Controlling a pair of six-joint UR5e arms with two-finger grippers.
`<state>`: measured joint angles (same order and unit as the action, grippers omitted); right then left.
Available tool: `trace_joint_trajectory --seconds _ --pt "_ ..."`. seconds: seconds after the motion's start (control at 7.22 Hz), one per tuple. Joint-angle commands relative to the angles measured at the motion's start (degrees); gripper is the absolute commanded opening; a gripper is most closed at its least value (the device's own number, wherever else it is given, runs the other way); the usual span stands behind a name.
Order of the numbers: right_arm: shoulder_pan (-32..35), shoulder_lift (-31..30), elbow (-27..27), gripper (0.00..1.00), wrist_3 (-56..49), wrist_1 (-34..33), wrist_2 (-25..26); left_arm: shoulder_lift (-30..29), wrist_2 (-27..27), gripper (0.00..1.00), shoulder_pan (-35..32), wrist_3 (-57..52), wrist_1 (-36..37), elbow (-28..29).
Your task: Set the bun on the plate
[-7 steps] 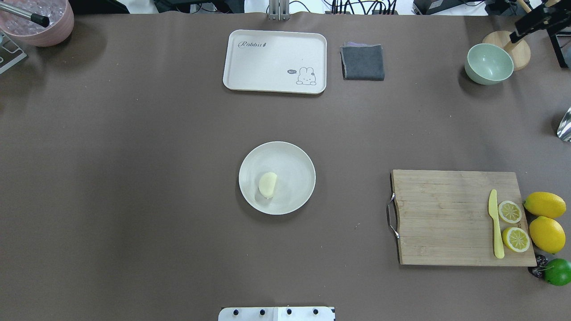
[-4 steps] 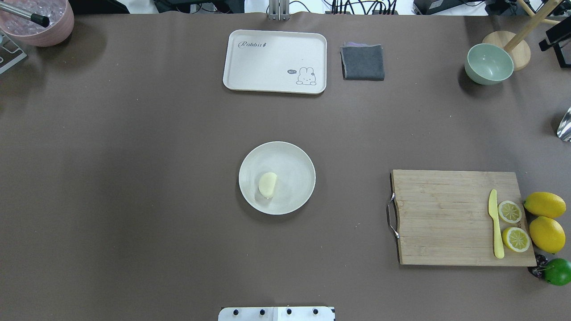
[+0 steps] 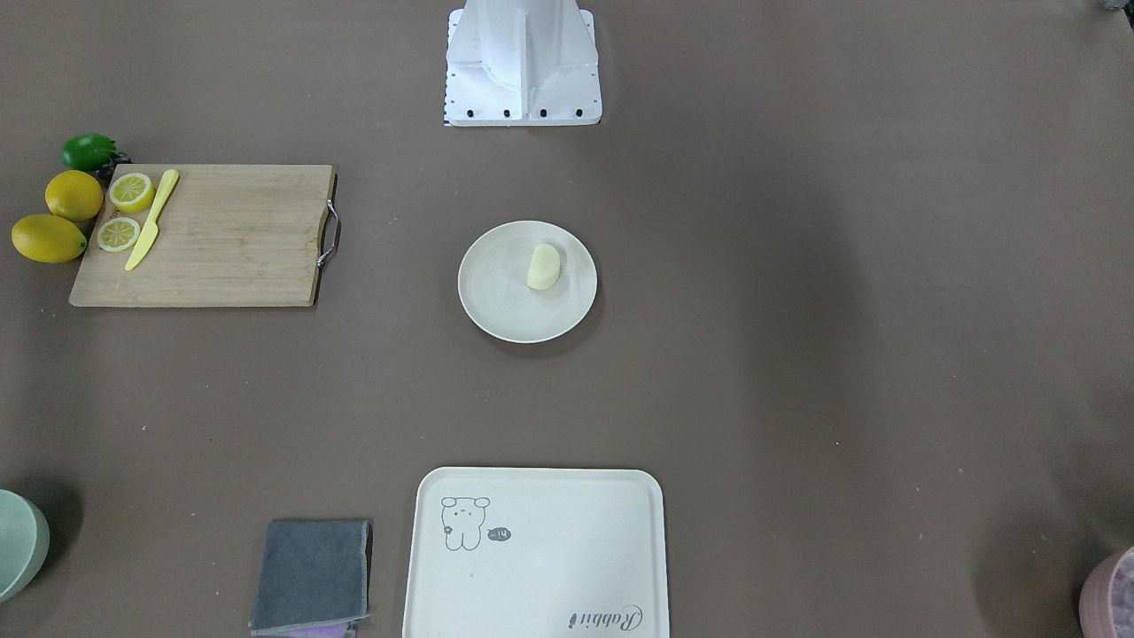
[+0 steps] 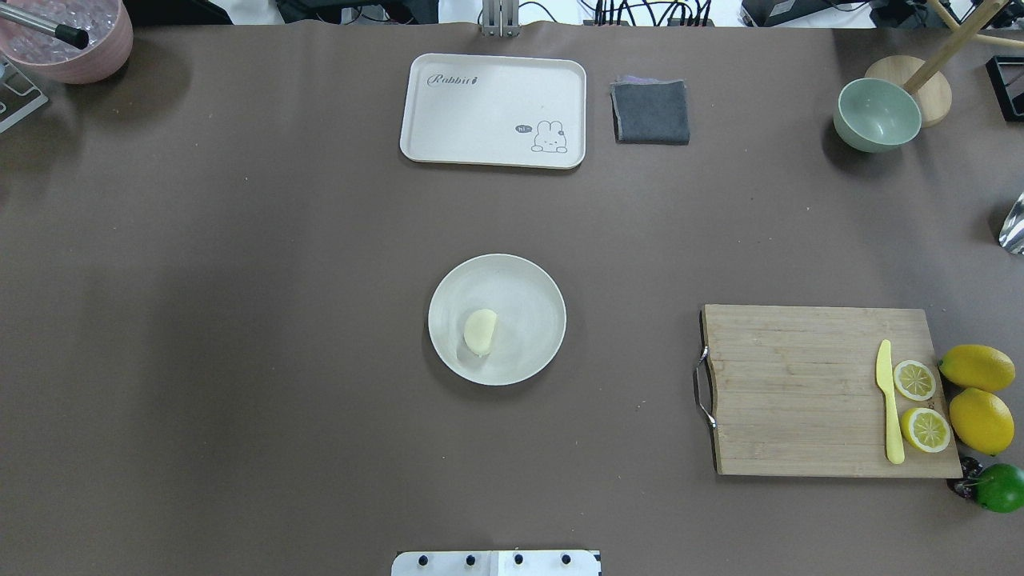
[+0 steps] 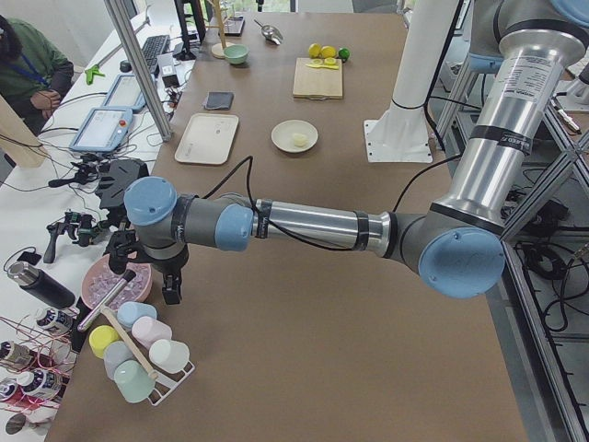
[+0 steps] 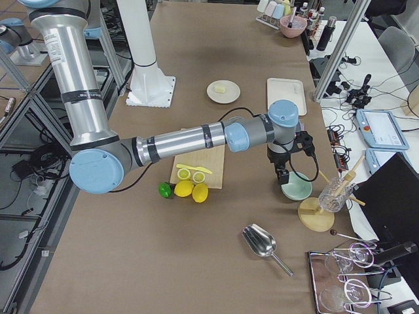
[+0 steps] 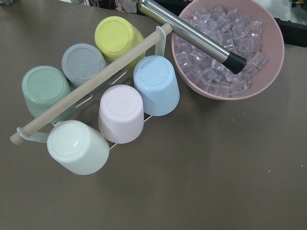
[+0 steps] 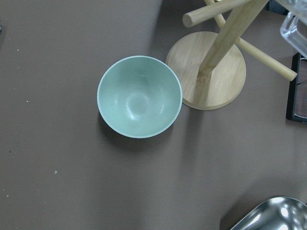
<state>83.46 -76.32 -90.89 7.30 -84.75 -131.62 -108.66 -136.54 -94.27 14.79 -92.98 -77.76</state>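
- Since a second ago my right gripper (image 6: 283, 178) has left the overhead view's far right corner. It hangs above the pale green bowl (image 8: 139, 96), which sits just beside the wooden stand (image 8: 211, 72).
- Only the side view shows those fingers, so I cannot tell whether they are parted or closed.
- My left gripper (image 5: 147, 276) hangs at the table's other end, over the pink bowl of ice cubes (image 7: 225, 48) and the rack of upturned cups (image 7: 115, 96). I cannot tell how its fingers stand either.
- The bun (image 4: 480, 332) lies unmoved on the plate (image 4: 532, 280), in the half towards my left arm and well apart from both grippers.
- Beyond the plate lie the rabbit tray (image 4: 492, 108) and a folded grey cloth (image 4: 650, 112) beside it.
- On my right, the cutting board (image 4: 800, 392) carries a yellow knife (image 4: 888, 400) and two lemon slices (image 4: 914, 380). Whole lemons (image 4: 978, 366) and a lime (image 4: 1000, 487) lie just past its edge.
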Motion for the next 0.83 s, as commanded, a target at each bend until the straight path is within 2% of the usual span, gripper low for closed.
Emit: trace_joint_trajectory --seconds 0.0,0.69 --pt "0.04 -0.06 0.10 1.00 0.26 -0.07 -0.13 0.73 -0.04 0.98 0.05 0.06 0.17 -0.11" --pt "0.13 -0.67 0.01 1.00 0.52 0.02 -1.97 0.73 -0.13 0.98 0.14 0.32 0.25 0.07"
